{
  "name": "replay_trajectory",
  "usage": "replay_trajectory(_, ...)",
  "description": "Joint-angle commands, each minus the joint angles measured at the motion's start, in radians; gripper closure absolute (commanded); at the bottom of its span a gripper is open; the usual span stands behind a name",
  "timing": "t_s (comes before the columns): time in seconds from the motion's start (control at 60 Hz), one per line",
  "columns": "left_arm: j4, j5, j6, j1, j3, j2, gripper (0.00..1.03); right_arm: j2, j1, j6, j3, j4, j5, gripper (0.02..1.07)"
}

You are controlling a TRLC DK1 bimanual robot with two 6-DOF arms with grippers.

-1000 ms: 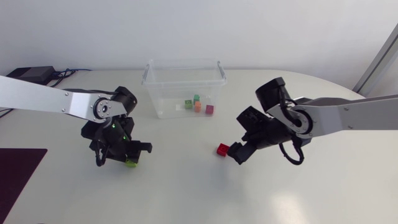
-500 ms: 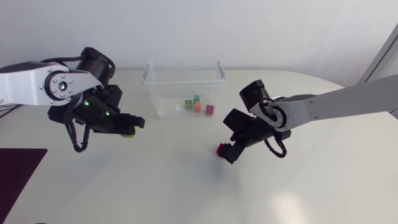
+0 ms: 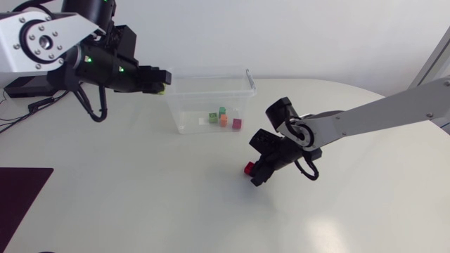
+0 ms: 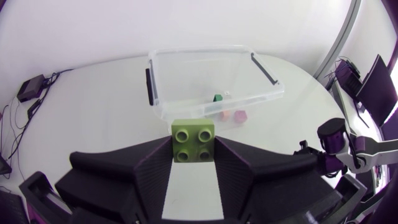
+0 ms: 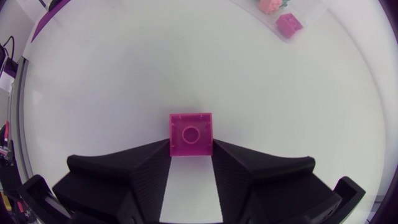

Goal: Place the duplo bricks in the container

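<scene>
A clear plastic container (image 3: 246,88) stands at the back middle, with several small bricks (image 3: 223,119) inside. My left gripper (image 3: 160,80) is raised just outside the container's left rim, shut on a lime green brick (image 4: 193,140). In the left wrist view the container (image 4: 152,84) lies ahead of the left gripper (image 4: 193,155). In front of the container, my right gripper (image 3: 254,172) is down at the table, shut on a red brick (image 3: 249,169). The right wrist view shows this brick (image 5: 191,133) with both fingers of the right gripper (image 5: 191,152) against its sides.
A dark purple mat (image 3: 20,197) lies at the front left edge. A black box with cables (image 4: 30,89) sits at the back left. A corner of the container with an orange and a pink brick (image 5: 283,17) shows far ahead of my right gripper.
My left arm rose and swung back to the container's left rim, carrying the green brick. My right gripper slid a little left and closed on the red brick.
</scene>
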Motion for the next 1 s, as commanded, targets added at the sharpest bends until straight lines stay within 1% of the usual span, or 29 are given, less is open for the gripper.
replay_trajectory(0.0, 0.037, 0.006, 0.01, -0.009, 0.051, 0.065, 0.71, -0.065, 0.007, -0.02, -0.015, -0.002, 0.002, 0.84)
replay_trajectory(0.25, 0.155, 0.009, 0.01, -0.032, 0.186, 0.268, 0.7, -0.227, 0.019, 0.015, 0.025, -0.109, 0.023, 0.84)
replay_trajectory(0.383, 0.161, 0.009, 0.01, -0.034, 0.274, 0.354, 0.69, -0.275, 0.032, 0.038, 0.076, -0.154, 0.023, 0.84)
replay_trajectory(0.45, 0.161, 0.007, 0.016, -0.034, 0.329, 0.408, 0.63, -0.29, 0.039, 0.053, 0.108, -0.174, 0.023, 0.84)
replay_trajectory(0.483, 0.157, 0.007, 0.022, -0.034, 0.367, 0.44, 0.52, -0.295, 0.041, 0.061, 0.125, -0.178, 0.023, 0.84)
replay_trajectory(0.5, 0.152, 0.006, 0.022, -0.032, 0.383, 0.452, 0.44, -0.298, 0.041, 0.066, 0.134, -0.181, 0.023, 0.84)
replay_trajectory(0.533, 0.14, 0.006, 0.022, -0.032, 0.407, 0.472, 0.2, -0.298, 0.041, 0.078, 0.156, -0.186, 0.023, 0.84)
replay_trajectory(0.55, 0.131, 0.004, 0.021, -0.032, 0.426, 0.486, 0.04, -0.298, 0.041, 0.081, 0.163, -0.186, 0.023, 0.84)
replay_trajectory(0.567, 0.125, 0.004, 0.019, -0.032, 0.438, 0.493, 0.02, -0.298, 0.041, 0.089, 0.177, -0.188, 0.023, 0.84)
replay_trajectory(0.667, 0.053, 0.003, 0.012, -0.029, 0.516, 0.529, 0.03, -0.289, 0.038, 0.118, 0.243, -0.184, 0.023, 0.83)
replay_trajectory(0.75, 0.016, 0.003, 0.012, -0.028, 0.538, 0.527, 0.03, -0.27, 0.036, 0.141, 0.295, -0.18, 0.031, 0.83)
replay_trajectory(0.983, -0.093, 0.001, 0.022, 0.011, 0.507, 0.354, 0.03, -0.178, 0.035, 0.199, 0.466, -0.134, 0.045, 0.83)
